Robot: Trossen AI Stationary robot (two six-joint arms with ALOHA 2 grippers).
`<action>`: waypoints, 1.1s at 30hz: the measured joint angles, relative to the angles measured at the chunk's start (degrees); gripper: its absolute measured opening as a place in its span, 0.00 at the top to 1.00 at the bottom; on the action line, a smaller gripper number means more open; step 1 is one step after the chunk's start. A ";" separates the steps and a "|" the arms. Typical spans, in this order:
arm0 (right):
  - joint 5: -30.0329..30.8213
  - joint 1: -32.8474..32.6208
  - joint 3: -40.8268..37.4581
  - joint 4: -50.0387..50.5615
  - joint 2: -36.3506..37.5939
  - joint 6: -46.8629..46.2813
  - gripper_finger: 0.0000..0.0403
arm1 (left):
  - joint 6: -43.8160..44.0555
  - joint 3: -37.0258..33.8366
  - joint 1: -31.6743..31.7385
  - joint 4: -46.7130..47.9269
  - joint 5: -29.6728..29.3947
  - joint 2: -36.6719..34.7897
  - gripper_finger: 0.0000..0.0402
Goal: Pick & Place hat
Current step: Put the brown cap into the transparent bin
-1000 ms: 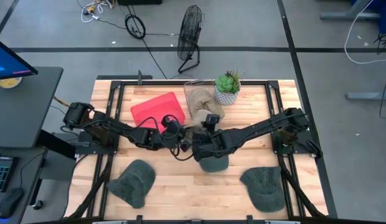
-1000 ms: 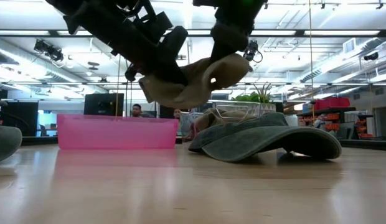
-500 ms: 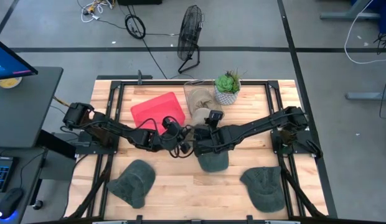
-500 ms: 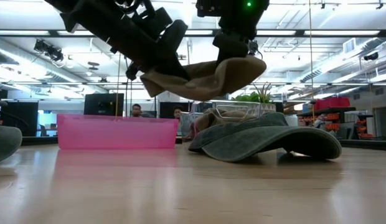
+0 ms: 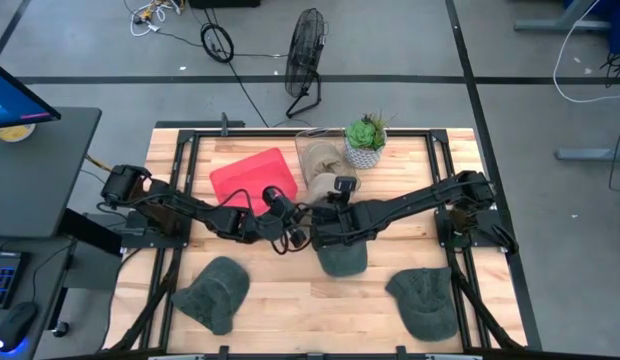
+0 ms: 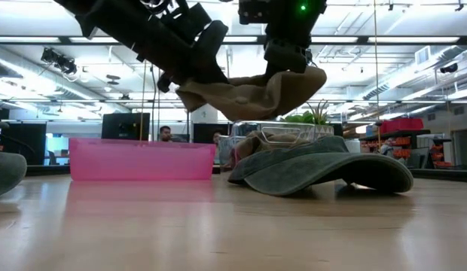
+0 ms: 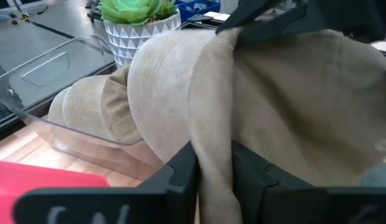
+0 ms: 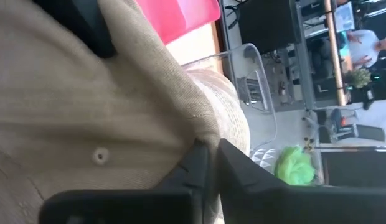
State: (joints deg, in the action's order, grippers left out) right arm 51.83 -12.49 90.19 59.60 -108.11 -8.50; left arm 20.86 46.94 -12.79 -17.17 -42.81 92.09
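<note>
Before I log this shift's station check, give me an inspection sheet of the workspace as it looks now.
Surface: wooden table, black frame rails around it.
Job's things: tan hat held in the air between both arms, above a green hat; two more green hats near the front edge; another tan hat in the clear bin.
Clutter: pink bin, potted succulent.
End effectors: left end effector opening to let go of the tan hat's fabric, right end effector shut on it.
Cables: loose cables on the floor behind the table.
Surroundings: floor fan, monitor on a side desk, people far off in the low view.
</note>
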 joint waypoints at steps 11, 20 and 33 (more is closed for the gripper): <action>2.53 -0.05 0.00 8.33 0.70 1.48 0.97 | -16.58 8.18 -2.00 1.30 -1.48 -0.02 0.52; 6.27 1.81 -0.04 17.63 9.95 1.67 0.97 | -16.97 16.75 -2.15 25.52 -10.47 -2.17 0.51; -4.23 7.24 -0.06 6.00 21.90 15.37 0.97 | -5.46 17.14 -2.02 59.26 -5.41 -26.69 0.63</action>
State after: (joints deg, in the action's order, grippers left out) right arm 47.60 -5.25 90.13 65.60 -86.22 6.88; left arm 15.40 64.07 -14.81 42.09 -48.22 65.40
